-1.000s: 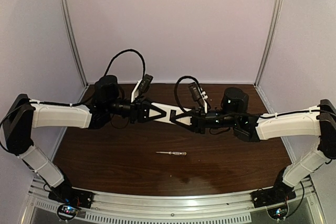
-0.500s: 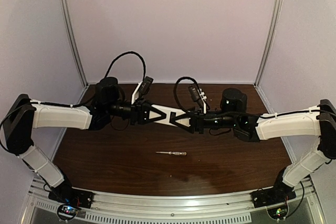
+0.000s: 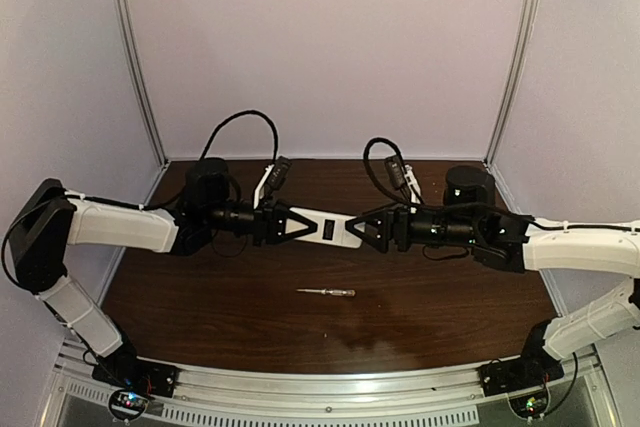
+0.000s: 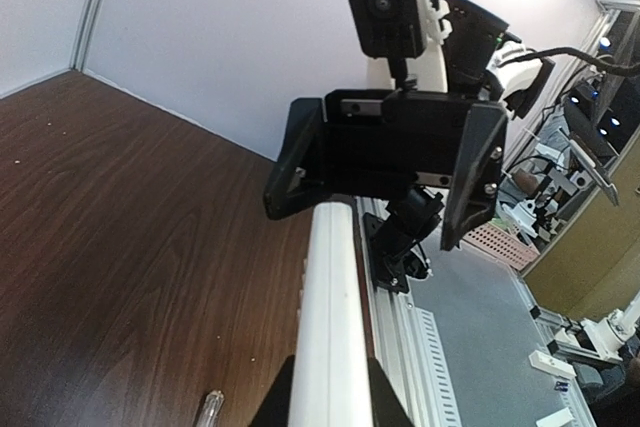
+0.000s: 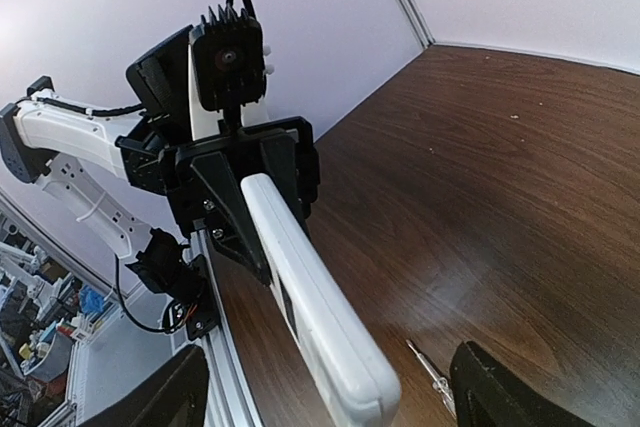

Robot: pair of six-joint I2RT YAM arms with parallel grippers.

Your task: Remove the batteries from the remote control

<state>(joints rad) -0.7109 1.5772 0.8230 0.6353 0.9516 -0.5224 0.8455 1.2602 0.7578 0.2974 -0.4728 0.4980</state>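
The remote control (image 3: 330, 228), a flat white handset, hangs level above the table's middle. My left gripper (image 3: 303, 224) is shut on its left end; in the left wrist view the remote control (image 4: 330, 317) runs out from between the dark fingers (image 4: 385, 409). My right gripper (image 3: 356, 231) stands open round the right end, jaws clear of it. In the right wrist view the remote control (image 5: 310, 297) reaches toward me, its rounded end between the wide-apart fingers (image 5: 500, 387). A dark slot shows on its side. No batteries are in view.
A thin screwdriver (image 3: 327, 292) with a clear handle lies on the dark wooden table (image 3: 220, 317) in front of the grippers. It also shows under the remote as the screwdriver (image 5: 430, 372). A metal rail (image 3: 320, 387) runs along the near edge.
My right gripper has opened, let go of the remote's right end and drawn back to the right. The remote, still in the left gripper, has dropped slightly and levelled.
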